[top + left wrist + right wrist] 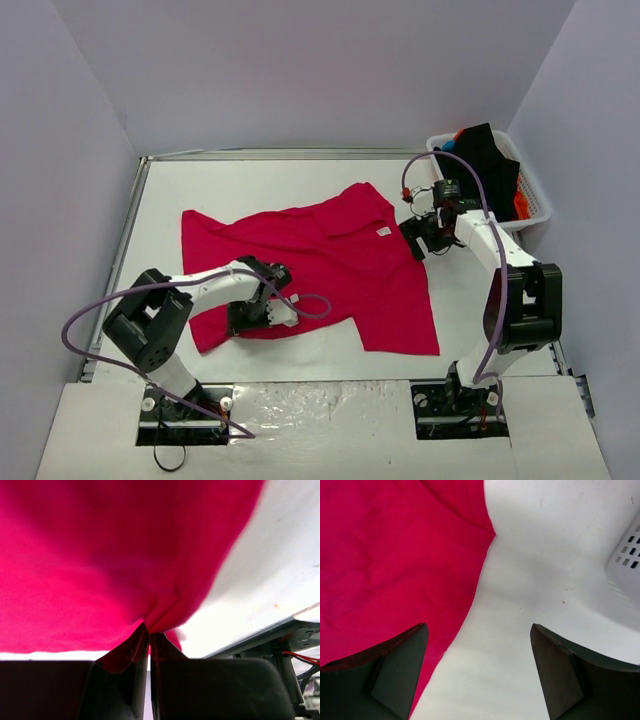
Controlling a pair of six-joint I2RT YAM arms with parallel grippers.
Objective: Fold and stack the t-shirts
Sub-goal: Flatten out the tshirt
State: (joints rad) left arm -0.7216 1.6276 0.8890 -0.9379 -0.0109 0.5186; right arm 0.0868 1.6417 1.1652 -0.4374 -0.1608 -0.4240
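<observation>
Arms flank the crimson-red t-shirt [320,262] [100,555] [385,555], which lies spread and rumpled across the middle of the white table [250,185], its small white neck label [383,231] facing up. The left arm folds back on itself at lower left of the overhead view, forearm reaching right to the shirt's lower left hem. There the left gripper [258,315] [148,632] has its jaws pressed together on a pinch of red cloth. The right arm rises from lower right and leans in toward the shirt's right edge. The right gripper [420,240] [479,627] has its jaws wide apart, one finger over red cloth and the other over bare table, holding nothing. Bare tabletop lies above and below the shirt. At upper right, the white slatted basket [537,205] [627,555] holds a black shirt [490,165] with some orange cloth [520,207] beside it.
</observation>
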